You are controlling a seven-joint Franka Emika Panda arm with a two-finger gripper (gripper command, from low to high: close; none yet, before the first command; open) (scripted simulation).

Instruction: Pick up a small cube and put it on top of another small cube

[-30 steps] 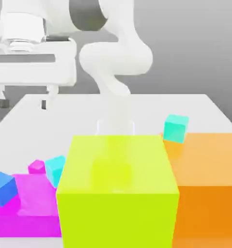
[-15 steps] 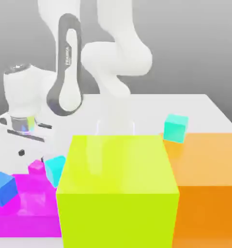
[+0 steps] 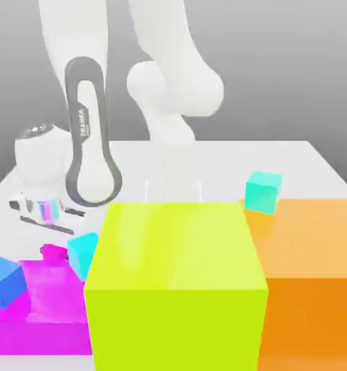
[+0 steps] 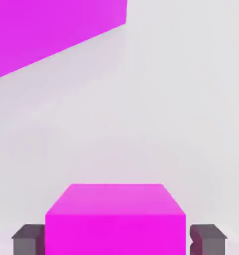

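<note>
Gripper [image 4: 116, 239] low at table [image 3: 306, 163] on exterior view's left, fingers [image 4: 27, 239] closed against sides of small cube [image 4: 116, 219]. Big magenta block [image 3: 38, 304] just beside, with blue cube [image 3: 3, 281] and cyan cube [image 3: 82, 253] on it, crowding that corner. Large yellow-green block [image 3: 176, 282] and orange block [image 3: 310, 268] wall off front. Second cyan cube [image 3: 263, 191] sits on orange block. Bare tabletop open at far right behind blocks.
</note>
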